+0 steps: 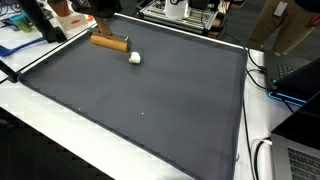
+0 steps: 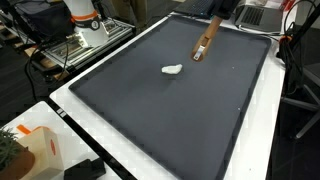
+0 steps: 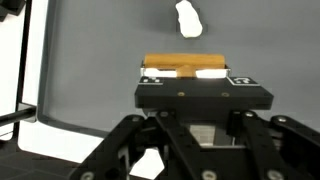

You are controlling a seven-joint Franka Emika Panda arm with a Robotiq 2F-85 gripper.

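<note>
Grip on the wooden roller (image 3: 180, 67) looks like the step in hand. The claw (image 3: 190, 80) is closed on the roller's handle, with a pad at each side in the wrist view. The roller is near the far edge of the dark mat (image 1: 150, 110), close to one far corner in the first exterior view. It hangs well clear of the mat.

A small white lump (image 1: 134, 57) lies just beside the roller and apart from it, a little further in from that edge.

In my judgement, any next move calls for a firm hold and a line that either avoids the lump or meets it squarely, because it lies on the inward side.

Room is tight behind the claw, where the mat's raised border and the gear beyond the counter (image 1: 60, 110) stand close. Toward the middle and the near edge, the mat gives a long unbroken run. A laptop (image 1: 300, 75) stands off one side edge.
</note>
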